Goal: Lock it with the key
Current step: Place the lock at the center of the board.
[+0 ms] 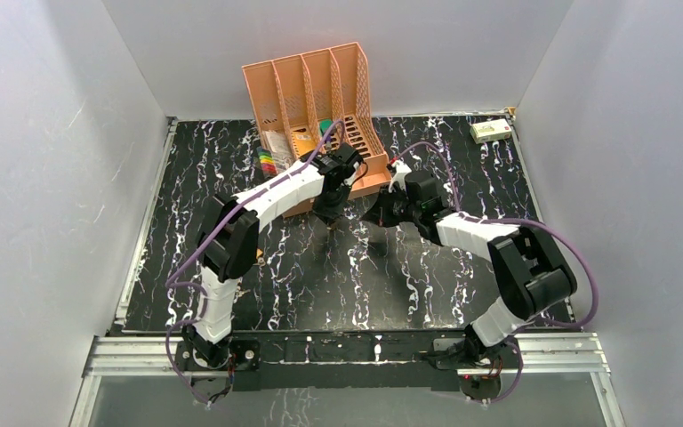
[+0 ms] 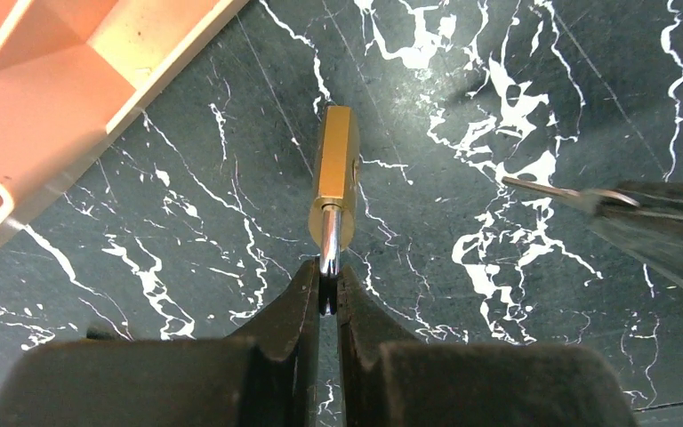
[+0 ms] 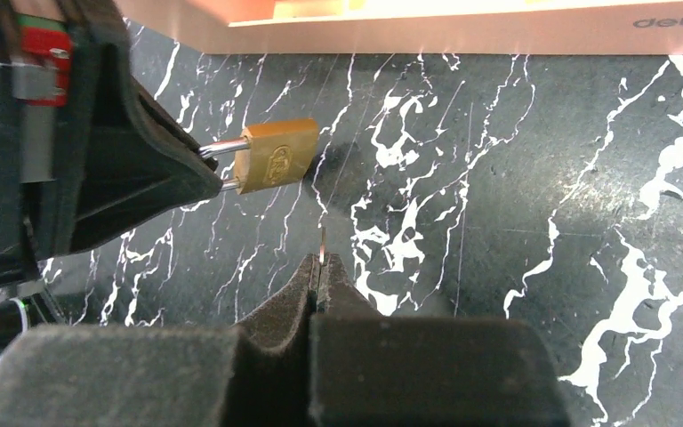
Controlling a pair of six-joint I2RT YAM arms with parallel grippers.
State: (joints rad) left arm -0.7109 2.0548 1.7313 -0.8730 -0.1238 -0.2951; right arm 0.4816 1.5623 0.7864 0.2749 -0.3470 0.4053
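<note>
A small brass padlock (image 2: 335, 169) hangs above the black marbled table, and my left gripper (image 2: 327, 283) is shut on its silver shackle. In the right wrist view the padlock (image 3: 276, 156) sticks out to the right of the left gripper's fingers (image 3: 142, 169). My right gripper (image 3: 322, 262) is shut on the key (image 3: 322, 247), which shows only as a thin edge-on sliver past the fingertips. In the left wrist view the key (image 2: 547, 188) points left towards the padlock, with a gap between them. From above, both grippers (image 1: 329, 218) (image 1: 375, 216) meet mid-table.
An orange file organiser (image 1: 320, 98) with several items in its slots stands just behind the grippers, and its base edge (image 3: 453, 31) is close to the padlock. A small box (image 1: 490, 131) lies at the back right corner. White walls enclose the table.
</note>
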